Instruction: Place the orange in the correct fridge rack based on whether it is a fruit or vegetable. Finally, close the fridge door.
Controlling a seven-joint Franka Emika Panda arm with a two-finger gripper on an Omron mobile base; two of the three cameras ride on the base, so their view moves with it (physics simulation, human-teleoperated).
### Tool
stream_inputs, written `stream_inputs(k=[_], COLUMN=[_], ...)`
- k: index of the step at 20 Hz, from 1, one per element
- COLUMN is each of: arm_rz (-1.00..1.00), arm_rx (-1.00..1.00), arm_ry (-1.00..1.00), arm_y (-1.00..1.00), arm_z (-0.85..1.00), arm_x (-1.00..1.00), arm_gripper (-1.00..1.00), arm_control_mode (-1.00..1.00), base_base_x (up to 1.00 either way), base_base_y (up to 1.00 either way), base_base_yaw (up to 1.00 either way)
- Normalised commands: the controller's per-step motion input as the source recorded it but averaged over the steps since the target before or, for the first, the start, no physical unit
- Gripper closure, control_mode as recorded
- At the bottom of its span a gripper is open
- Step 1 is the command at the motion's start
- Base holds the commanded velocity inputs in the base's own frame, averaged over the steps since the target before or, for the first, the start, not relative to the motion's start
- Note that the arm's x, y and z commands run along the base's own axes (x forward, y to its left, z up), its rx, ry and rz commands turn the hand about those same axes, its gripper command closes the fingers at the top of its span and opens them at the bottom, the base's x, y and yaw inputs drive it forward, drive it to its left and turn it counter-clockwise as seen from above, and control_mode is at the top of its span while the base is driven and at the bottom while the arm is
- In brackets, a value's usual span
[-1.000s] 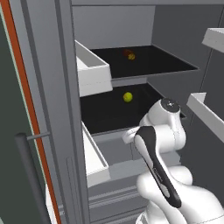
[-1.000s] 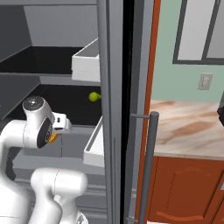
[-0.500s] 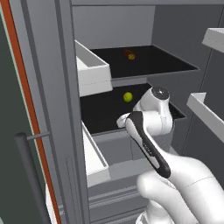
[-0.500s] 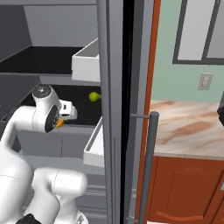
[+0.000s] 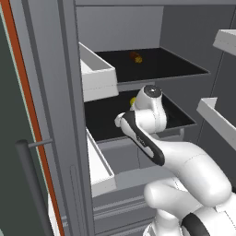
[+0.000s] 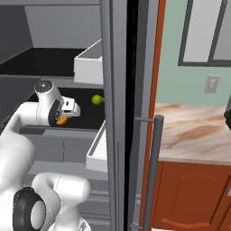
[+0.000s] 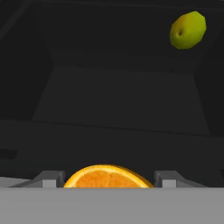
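The orange [image 7: 107, 176] sits between my two fingertips, and my gripper [image 7: 107, 179] is shut on it. From the right base view the orange [image 6: 62, 121] peeks out under the hand, with the gripper [image 6: 64, 117] just above the front part of the lower fridge rack [image 6: 85, 115]. This glossy black rack [image 7: 118, 100] stretches ahead of the hand. A yellow-green round fruit [image 7: 187, 29] lies farther back on it, to the right. In the left base view my wrist [image 5: 150, 108] hides the gripper and part of that fruit [image 5: 132, 100].
A reddish-brown item [image 5: 135, 56] lies on the upper rack [image 5: 161, 64]. White door bins [image 5: 97, 73] stand at the left and others [image 5: 216, 115] at the right. The open door's handle [image 6: 151, 171] and a marble counter [image 6: 194, 131] are to the right.
My arm has stretched forward and up into the fridge, carrying the orange from in front of the drawer to just over the lower rack.
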Motion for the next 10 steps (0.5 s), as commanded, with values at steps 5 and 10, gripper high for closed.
stream_inputs(k=[5,10], arm_rz=[-0.05,-0.03], arm_rx=[-0.02,-0.03], arm_ry=[-0.01,0.00], arm_y=[0.15,0.13], arm_z=[0.00,-0.05], arm_x=[0.37,0.36], arm_gripper=[1.00,1.00], arm_control_mode=[-1.00,-1.00], base_base_x=[0.00,0.00], base_base_y=[0.00,0.00], base_base_yaw=[0.00,0.00])
